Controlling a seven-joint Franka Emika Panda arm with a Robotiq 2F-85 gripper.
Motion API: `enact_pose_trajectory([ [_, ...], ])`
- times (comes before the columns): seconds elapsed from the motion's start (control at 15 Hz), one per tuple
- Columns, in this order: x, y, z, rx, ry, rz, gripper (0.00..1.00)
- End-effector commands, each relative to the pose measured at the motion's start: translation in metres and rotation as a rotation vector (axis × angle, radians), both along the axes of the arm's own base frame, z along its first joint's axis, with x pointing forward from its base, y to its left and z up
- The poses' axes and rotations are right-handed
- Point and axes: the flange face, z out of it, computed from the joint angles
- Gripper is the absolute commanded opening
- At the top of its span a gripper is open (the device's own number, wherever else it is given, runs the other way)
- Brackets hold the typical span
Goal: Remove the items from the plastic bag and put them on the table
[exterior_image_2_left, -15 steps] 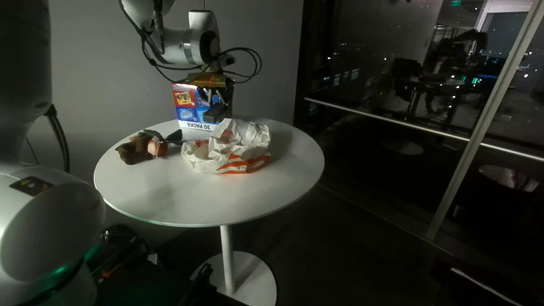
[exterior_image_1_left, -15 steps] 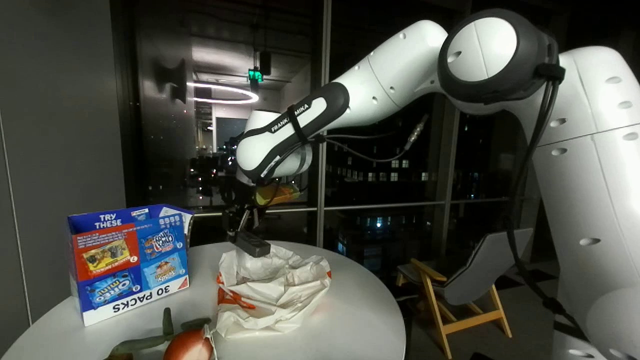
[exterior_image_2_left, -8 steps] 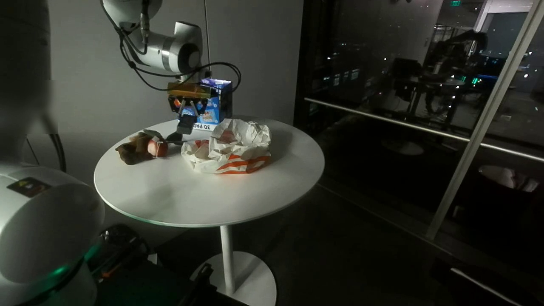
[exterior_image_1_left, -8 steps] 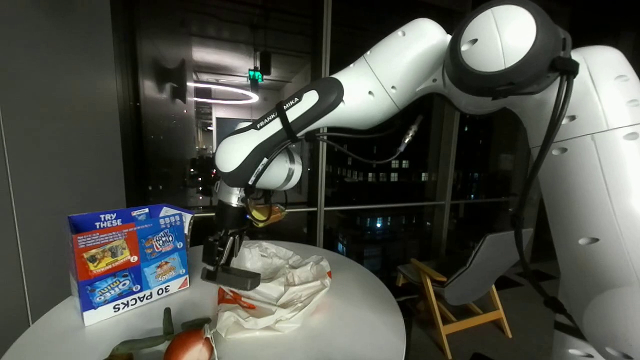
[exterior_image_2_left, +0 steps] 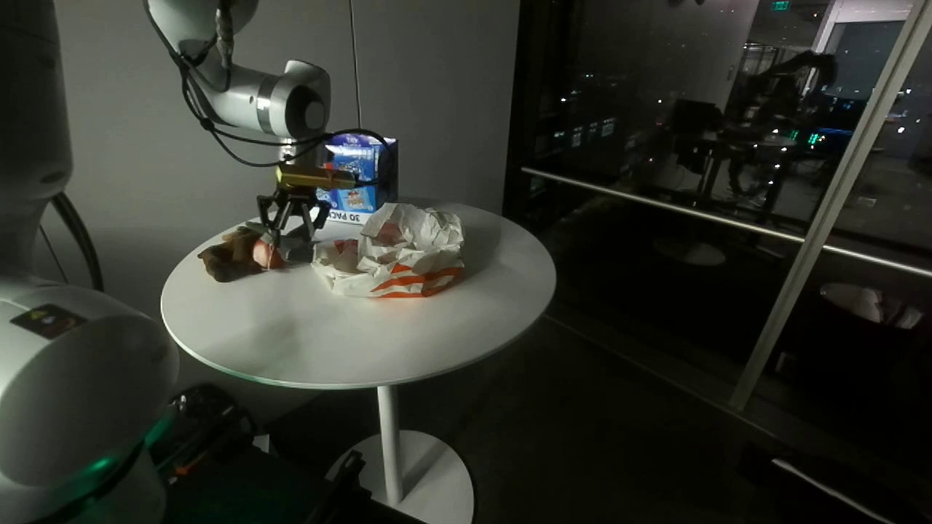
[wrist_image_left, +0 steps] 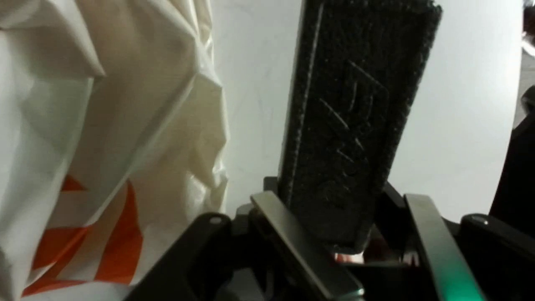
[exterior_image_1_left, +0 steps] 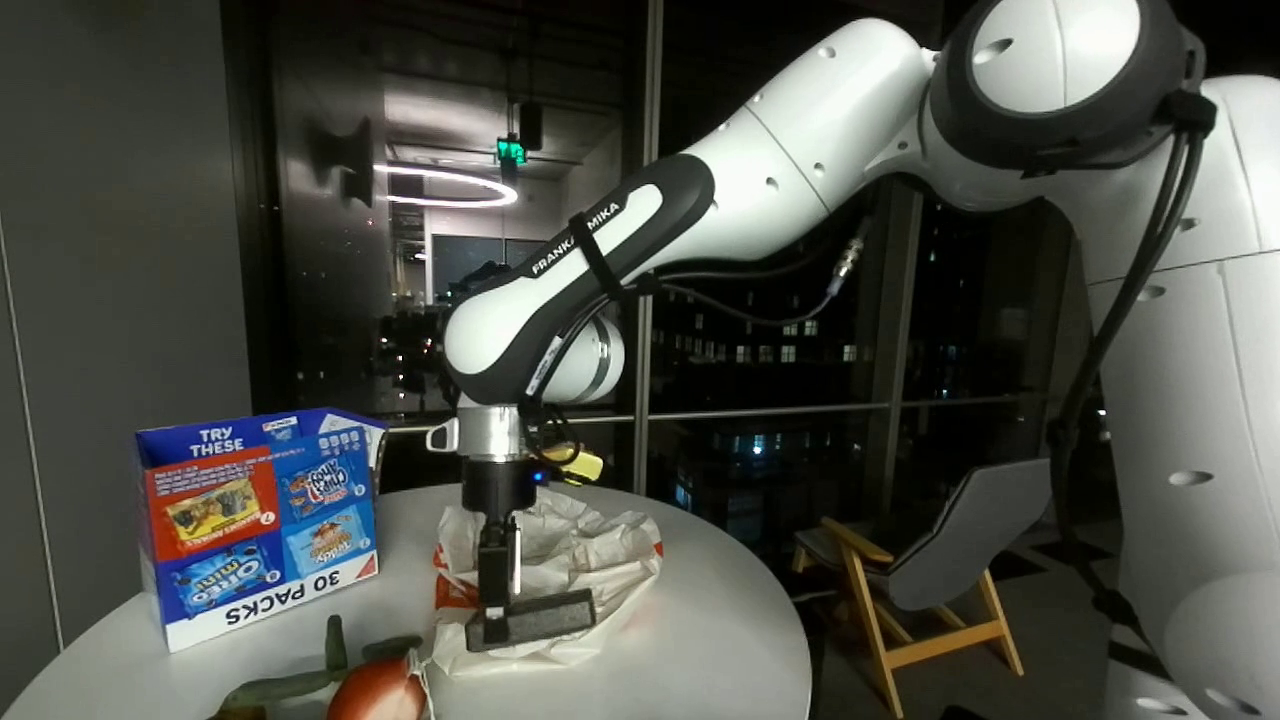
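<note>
Probably stiff and light, the black block (wrist_image_left: 355, 104) is clamped near one end by the claw (wrist_image_left: 332, 192); a hold nearer its middle should resist tipping.

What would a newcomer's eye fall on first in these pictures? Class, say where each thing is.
Probably the white arm first, stretching across an exterior view, and the black block looming large in the wrist view, held by the gripper. Next comes the bright red-and-blue box, standing at the left of the table in an exterior view, with the crumpled, orange-marked white bag to its right.
</note>
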Motion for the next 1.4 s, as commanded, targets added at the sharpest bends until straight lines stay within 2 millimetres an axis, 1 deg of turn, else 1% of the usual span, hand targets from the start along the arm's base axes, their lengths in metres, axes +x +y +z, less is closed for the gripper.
enact_pose_trajectory([
  [0.0, -0.032, -0.001, -0.008, -0.013, 0.056, 0.188, 0.31],
  [0.2, -0.047, 0.012, -0.021, -0.008, -0.012, 0.281, 0.31],
  [0.4, -0.061, 0.029, -0.026, 0.026, -0.09, 0.314, 0.31],
  [0.53, -0.068, 0.036, -0.028, 0.04, -0.137, 0.32, 0.31],
  [0.6, -0.07, 0.04, -0.029, 0.038, -0.143, 0.327, 0.81],
  [0.67, -0.072, 0.04, -0.029, 0.027, -0.142, 0.319, 0.82],
  [0.73, -0.073, 0.041, -0.028, 0.025, -0.138, 0.31, 0.87],
  [0.8, -0.075, 0.04, -0.027, 0.011, -0.129, 0.302, 0.95],
  [0.87, -0.075, 0.039, -0.026, 0.003, -0.128, 0.29, 1.0],
  [0.93, -0.074, 0.039, -0.024, -0.006, -0.108, 0.281, 1.0],
  [1.07, -0.07, 0.036, -0.014, -0.019, -0.153, 0.239, 1.0],
  [1.33, -0.047, 0.019, 0.029, -0.035, -0.262, 0.067, 1.0],
])
